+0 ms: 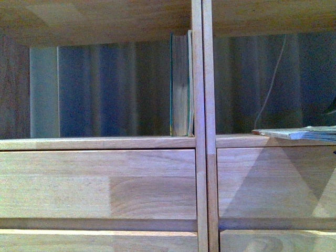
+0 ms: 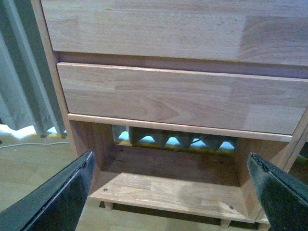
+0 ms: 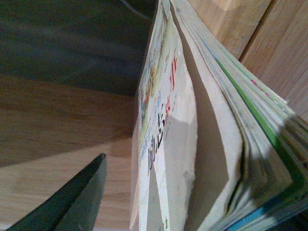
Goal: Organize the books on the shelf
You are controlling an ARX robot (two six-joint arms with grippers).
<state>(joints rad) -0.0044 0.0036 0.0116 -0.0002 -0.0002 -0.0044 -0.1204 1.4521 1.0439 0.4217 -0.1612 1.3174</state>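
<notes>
our thin, floppy white-spined paperback (image 1: 302,134) sits flat at 3 o'clock, at the light-brown wooden shelf (image 1: 100,184) ledge; we'd pinch by its spine. left gripper (image 2: 171,159) gapes empty; right gripper (image 3: 79,195), we cannot tell.

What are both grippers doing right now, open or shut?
Left gripper: open, holding nothing.
Right gripper: cannot tell; only one finger shows, beside the paperback.
</notes>
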